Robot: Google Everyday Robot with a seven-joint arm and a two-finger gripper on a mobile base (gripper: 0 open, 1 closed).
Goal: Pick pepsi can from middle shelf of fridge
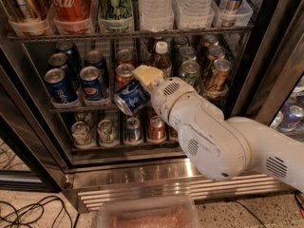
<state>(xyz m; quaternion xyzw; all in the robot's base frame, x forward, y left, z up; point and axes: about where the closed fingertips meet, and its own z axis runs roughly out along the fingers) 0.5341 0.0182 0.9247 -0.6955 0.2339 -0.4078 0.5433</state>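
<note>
My gripper (136, 86) is shut on a blue pepsi can (131, 98), which lies tilted on its side with its silver bottom facing lower left. The can hangs just in front of the middle shelf (80, 109) of the fridge (142, 175), level with the shelf's front rail. One yellowish finger (146, 74) rests on top of the can; the other is hidden behind it. My white arm (209, 127) reaches in from the lower right. More blue pepsi cans (94, 83) stand at the left of the same shelf.
An orange-red can (124, 74), a white-capped bottle (161, 57) and green cans (190, 72) stand behind the gripper. The top rack holds a Coca-Cola can (71, 4) and bottles. Small cans (105, 131) fill the lower rack. A plastic bin (147, 215) sits on the floor.
</note>
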